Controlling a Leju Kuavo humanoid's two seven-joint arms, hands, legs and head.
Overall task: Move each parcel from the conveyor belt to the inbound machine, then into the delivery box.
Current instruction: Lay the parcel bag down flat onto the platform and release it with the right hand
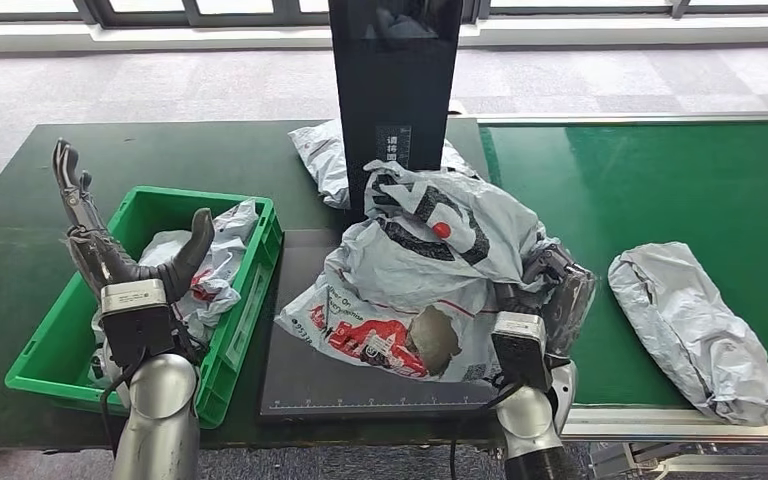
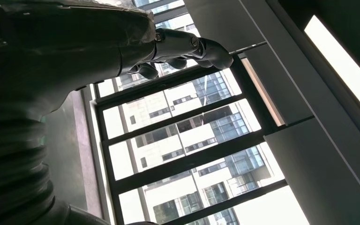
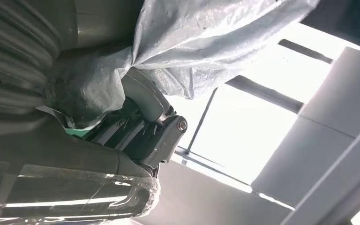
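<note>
My right hand [image 1: 550,290] grips a crumpled grey parcel [image 1: 430,270] with red and black print, holding it over the black inbound machine plate [image 1: 295,385]. In the right wrist view the hand [image 3: 145,131] has grey plastic [image 3: 201,42] bunched against its fingers. My left hand [image 1: 110,240] is raised with fingers apart above the green delivery box [image 1: 250,300], holding nothing; its fingers [image 2: 187,47] point at the ceiling in the left wrist view. Another grey parcel [image 1: 695,325] lies on the green conveyor belt [image 1: 650,190]. Parcels [image 1: 210,265] lie inside the box.
The machine's black upright column [image 1: 395,90] stands behind the plate, with one more grey parcel [image 1: 322,160] at its foot. The dark green table [image 1: 20,230] extends left of the box. Carpet and windows lie beyond.
</note>
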